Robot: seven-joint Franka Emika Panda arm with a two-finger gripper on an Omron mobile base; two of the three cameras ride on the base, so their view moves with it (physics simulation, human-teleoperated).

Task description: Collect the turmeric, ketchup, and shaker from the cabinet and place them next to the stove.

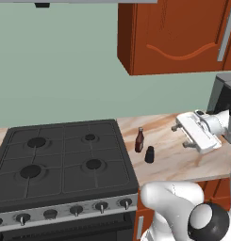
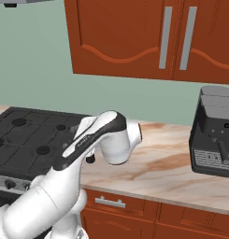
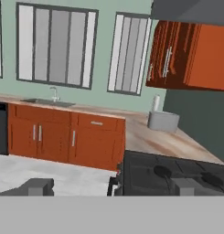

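Worktop [image 1: 173, 160]: marble, right of stove [image 1: 65, 160].
Tool [image 1: 179, 135]: spread, empty, hanging above worktop.
Ketchup [image 1: 139, 140]: left of tool, beside stove.
Shaker [image 1: 149, 154]: just beside ketchup.
Turmeric: probably still in cabinet.
Advice: turn toward the shelf niche, approach level.

My arm [image 2: 50, 196] is a glossy white shell of thick rounded segments, smooth and swollen like bent tubing. A long dark charcoal panel [image 2: 95, 135] runs along the outer side of one link, ending in a black collar. At the lower joint I see a dark grey cap with a round white disc [image 1: 205, 218] set in its middle. My hand [image 1: 198, 133] is a flat white block with small grey stubs along its edge, joined to a pale grey cylindrical wrist. I can make out small lettering on the dark panel, but no cables or screws.
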